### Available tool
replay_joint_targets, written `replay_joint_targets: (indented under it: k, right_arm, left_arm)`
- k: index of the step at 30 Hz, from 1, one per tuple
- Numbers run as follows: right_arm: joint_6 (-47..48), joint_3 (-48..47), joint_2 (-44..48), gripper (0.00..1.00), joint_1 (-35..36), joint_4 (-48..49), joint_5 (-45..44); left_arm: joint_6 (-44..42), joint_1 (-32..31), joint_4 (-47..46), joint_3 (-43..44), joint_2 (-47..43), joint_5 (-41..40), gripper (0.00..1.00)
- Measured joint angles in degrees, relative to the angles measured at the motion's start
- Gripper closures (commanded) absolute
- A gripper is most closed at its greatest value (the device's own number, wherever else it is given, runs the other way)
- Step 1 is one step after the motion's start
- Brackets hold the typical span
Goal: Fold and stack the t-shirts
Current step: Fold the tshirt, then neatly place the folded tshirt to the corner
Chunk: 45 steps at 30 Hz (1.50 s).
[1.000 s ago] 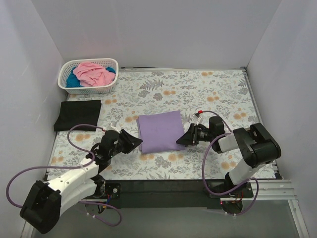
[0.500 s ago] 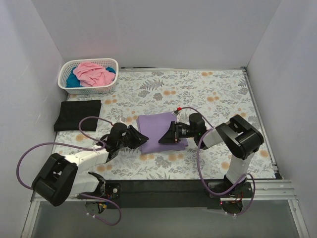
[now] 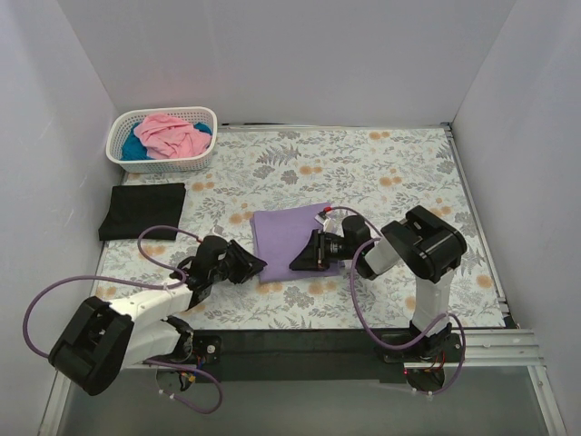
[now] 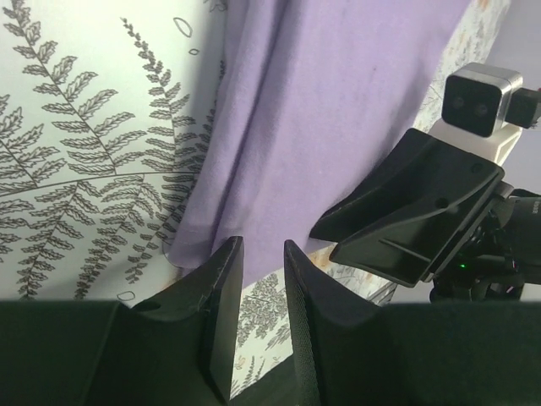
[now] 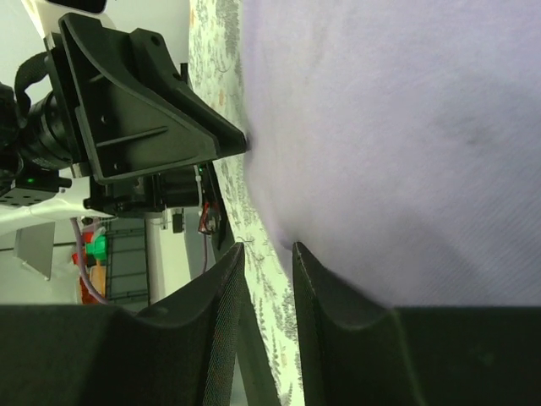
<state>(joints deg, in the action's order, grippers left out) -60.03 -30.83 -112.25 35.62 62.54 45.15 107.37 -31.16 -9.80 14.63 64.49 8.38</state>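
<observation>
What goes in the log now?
lavender t-shirt: on floral cloth | left tool: open, at its corner | right tool: open, at its edge

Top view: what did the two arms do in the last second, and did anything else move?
Both arms closed in on the near edge of the lavender t-shirt. The right gripper slid left over it, and the left gripper edged right toward its corner. Neither visibly holds it. The shirt, the folded black t-shirt and the basket seem unmoved.
</observation>
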Motion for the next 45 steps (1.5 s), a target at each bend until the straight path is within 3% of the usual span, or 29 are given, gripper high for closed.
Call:
replay_joint_targets:
  k: [10,17,25,30,33,36,41,45]
  right_arm:
    - [3.0,5.9,13.2,0.64,-4.4,-2.5,-0.9]
    - [5.8,13.5,10.2,0.64,-11.9,-2.7,-0.8]
    - [6.4,14.9,9.2,0.65,-13.1,-0.4,1.6]
    - [14.1,11.7,18.2,0.62,-12.3,-15.6,-0.8]
    - [20.7,5.6,24.4,0.59,-9.2,-29.6,-6.6]
    - [27.2,-2.8,28.2,0.52,-4.1,-43.0,-15.3]
    - [33.9,-14.1,29.2,0.44,5.5,-57.9,-29.0]
    - [37.1,-21.6,26.5,0.4,13.1,-67.0,-38.8]
  left_arm:
    - [-1.0,-1.2,2.8,1.8,-3.5,1.4,0.73]
    - [-0.5,-2.1,3.2,1.5,2.4,2.1,0.73]
    - [0.8,-2.1,4.1,0.6,1.4,1.3,0.71]
    - [-3.1,-0.6,15.2,5.3,-4.9,-3.5,0.64]
    - [-8.4,5.8,21.6,12.3,-5.6,-5.6,0.58]
    - [-14.2,11.2,25.9,19.1,-4.7,-8.3,0.43]
    - [-23.5,14.1,33.4,29.8,0.7,-14.9,0.29]
    - [-28.3,14.7,36.2,31.0,1.3,-20.9,0.16]
